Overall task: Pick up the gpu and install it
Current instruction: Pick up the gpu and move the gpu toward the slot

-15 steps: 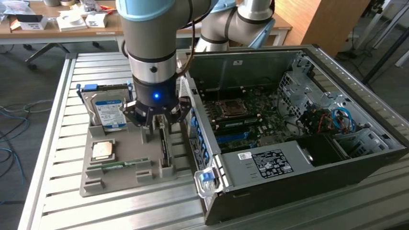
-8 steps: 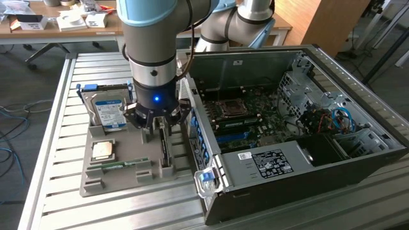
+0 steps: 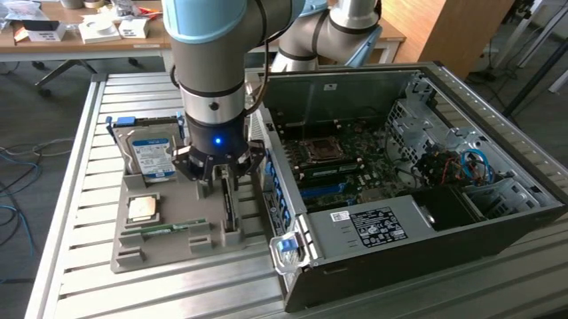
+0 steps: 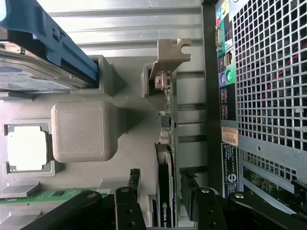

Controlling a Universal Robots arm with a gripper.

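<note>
The gpu (image 3: 229, 211) stands on edge in a slot of the grey holder tray (image 3: 159, 256), a thin dark strip beside the open computer case (image 3: 497, 199). My gripper (image 3: 222, 187) hangs directly over its far end, open. In the wrist view the gpu (image 4: 165, 163) runs lengthwise between my two black fingers (image 4: 127, 211), its metal bracket (image 4: 168, 55) at the far end. The gripper (image 4: 165, 207) straddles the card, with a narrow gap showing on each side of it. Nothing is gripped.
The tray also holds a silver hard drive (image 3: 153, 156), a processor chip (image 3: 142, 209) and a green memory stick (image 3: 169, 229). The case's rear wall (image 4: 259, 72) stands close beside the card. Inside the case lie the motherboard (image 3: 342, 163) and the power supply (image 3: 377, 226).
</note>
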